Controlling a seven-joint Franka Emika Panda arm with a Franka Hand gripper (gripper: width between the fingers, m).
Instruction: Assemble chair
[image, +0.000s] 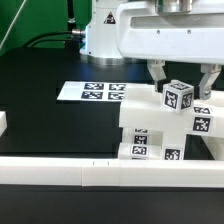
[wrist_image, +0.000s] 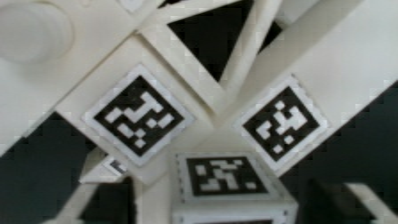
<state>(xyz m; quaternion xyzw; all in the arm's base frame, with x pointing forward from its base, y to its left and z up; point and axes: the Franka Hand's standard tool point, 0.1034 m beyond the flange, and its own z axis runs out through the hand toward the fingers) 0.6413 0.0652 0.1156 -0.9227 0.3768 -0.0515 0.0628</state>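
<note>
The chair (image: 160, 135) stands partly joined at the exterior view's right, a stack of glossy white tagged pieces. On its top sits a small tagged cube (image: 180, 97). My gripper (image: 181, 85) hangs straight over that cube, one finger on each side. The wrist view looks down on the cube (wrist_image: 222, 178) and the X-braced frame (wrist_image: 205, 85) beyond it, which carries two tags. There my gripper (wrist_image: 224, 197) is open: its fingers (wrist_image: 112, 196) stand clear of the cube's sides with a dark gap showing. Nothing is held.
The marker board (image: 95, 92) lies flat on the black table behind the chair. A long plain white rail (image: 60, 172) runs along the front edge. A small white piece (image: 3, 122) sits at the exterior view's far left. The robot's base (image: 105, 30) stands at the back.
</note>
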